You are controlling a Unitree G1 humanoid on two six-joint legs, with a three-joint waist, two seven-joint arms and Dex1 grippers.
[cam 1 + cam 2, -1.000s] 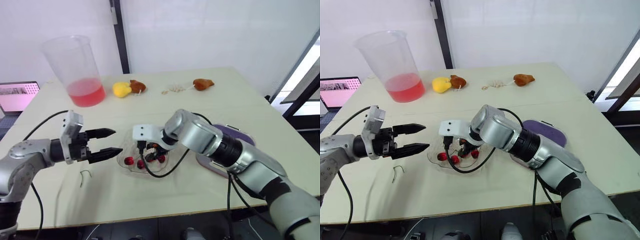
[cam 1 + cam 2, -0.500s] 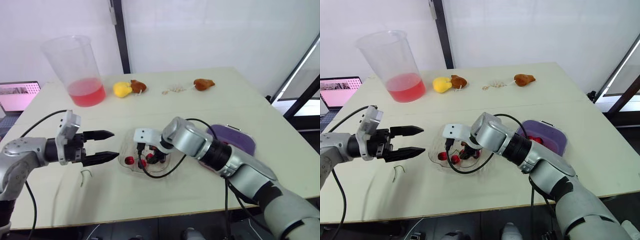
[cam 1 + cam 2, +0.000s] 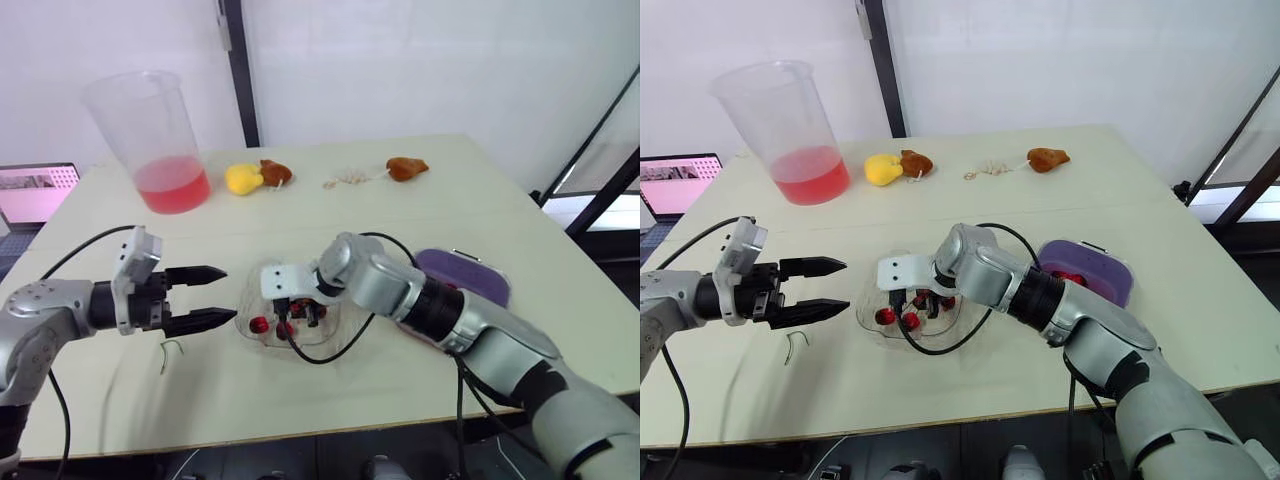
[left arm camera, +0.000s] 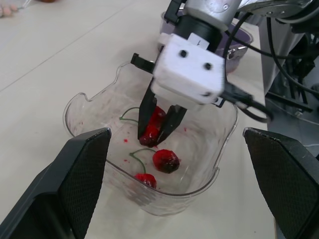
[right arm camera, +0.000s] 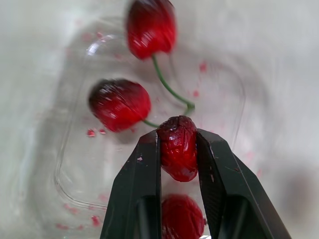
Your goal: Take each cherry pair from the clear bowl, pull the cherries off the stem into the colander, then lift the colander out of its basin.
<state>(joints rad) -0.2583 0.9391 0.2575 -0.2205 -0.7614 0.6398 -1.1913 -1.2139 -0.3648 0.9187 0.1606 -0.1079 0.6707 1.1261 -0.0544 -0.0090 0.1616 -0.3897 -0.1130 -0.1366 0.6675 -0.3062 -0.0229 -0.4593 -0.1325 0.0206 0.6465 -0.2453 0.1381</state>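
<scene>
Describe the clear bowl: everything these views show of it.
The clear bowl is see-through plastic, squarish with rounded corners and a wavy rim, standing upright on the cream table. Red juice specks dot its floor. Loose cherries on green stems lie inside. The right gripper reaches in, shut on one cherry. The open left gripper is beside it, apart.

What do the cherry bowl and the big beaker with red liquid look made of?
Bowl: thin clear plastic, glossy; scalloped moulded rim, cherries visible through the wall. Beaker: translucent plastic, slightly frosted; red liquid shows through. Glass unlikely for either.
</scene>
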